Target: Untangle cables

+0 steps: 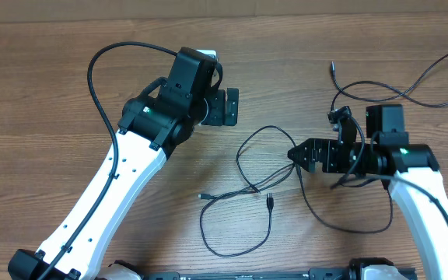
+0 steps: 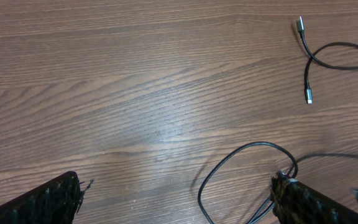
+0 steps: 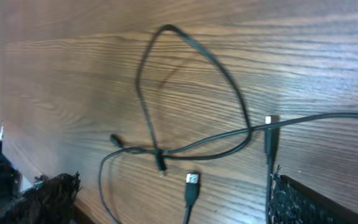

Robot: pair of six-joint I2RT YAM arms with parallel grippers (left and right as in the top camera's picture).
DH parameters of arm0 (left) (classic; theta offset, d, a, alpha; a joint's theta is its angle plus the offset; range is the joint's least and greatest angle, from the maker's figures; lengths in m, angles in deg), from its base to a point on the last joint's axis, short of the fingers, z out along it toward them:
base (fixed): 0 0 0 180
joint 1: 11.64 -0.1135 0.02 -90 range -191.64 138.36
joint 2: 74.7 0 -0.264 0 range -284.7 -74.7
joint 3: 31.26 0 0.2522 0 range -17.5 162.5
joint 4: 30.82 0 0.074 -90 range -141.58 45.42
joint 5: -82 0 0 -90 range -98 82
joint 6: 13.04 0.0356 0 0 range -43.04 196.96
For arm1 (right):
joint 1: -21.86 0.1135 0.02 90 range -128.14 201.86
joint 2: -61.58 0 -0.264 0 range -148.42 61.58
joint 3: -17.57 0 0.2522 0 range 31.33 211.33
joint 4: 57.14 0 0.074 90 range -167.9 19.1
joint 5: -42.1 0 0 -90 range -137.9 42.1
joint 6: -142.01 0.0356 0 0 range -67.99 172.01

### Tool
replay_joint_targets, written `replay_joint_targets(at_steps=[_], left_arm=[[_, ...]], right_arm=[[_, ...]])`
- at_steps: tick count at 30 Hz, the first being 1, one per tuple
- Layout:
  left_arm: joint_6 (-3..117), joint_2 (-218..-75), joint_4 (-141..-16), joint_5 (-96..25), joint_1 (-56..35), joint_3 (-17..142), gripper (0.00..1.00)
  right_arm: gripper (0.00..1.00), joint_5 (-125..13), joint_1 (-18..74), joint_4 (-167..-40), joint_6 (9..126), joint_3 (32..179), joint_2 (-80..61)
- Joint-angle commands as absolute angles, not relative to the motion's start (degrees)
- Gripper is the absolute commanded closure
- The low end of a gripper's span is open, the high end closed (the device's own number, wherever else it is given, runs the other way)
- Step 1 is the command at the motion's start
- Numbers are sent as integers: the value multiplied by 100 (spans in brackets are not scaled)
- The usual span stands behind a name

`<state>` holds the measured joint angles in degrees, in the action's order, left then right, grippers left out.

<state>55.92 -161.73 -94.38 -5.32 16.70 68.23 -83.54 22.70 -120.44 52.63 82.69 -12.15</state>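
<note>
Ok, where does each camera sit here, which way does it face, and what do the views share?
Overhead: above the table, facing down; shows both arms, left gripper, right gripper, cables.
Left wrist: on the left arm, looking past its own fingers at wood and cables.
Right wrist: on the right arm, past its fingers at cables.
Shared: all three show the cables.

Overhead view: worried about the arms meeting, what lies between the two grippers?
The top loop of the cables crosses between the left gripper and the right gripper, seen in the overhead view.
</note>
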Motion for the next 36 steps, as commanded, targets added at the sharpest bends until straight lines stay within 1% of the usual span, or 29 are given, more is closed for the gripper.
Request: replay_joint_targets(at_steps=[1, 9, 15, 22, 36], left_arm=[[5596, -16162, -9449, -443, 1613, 6803, 0], [5596, -16162, -9449, -443, 1613, 6803, 0], [5596, -16162, -9447, -443, 1613, 6803, 1], [5596, -16162, -9447, -443, 1613, 6803, 0], [5596, -16162, -9447, -440, 1613, 6803, 0]], right_arm=[[0, -8262, 2299, -11917, 5351, 8271, -1574], [0, -8243, 2349, -11836, 5368, 8271, -2146], [0, -8103, 2688, -11607, 5373, 8271, -2310], [0, -7362, 2904, -11552, 5401, 8271, -2337], [0, -7233, 2904, -11150, 5412, 8271, -2341]])
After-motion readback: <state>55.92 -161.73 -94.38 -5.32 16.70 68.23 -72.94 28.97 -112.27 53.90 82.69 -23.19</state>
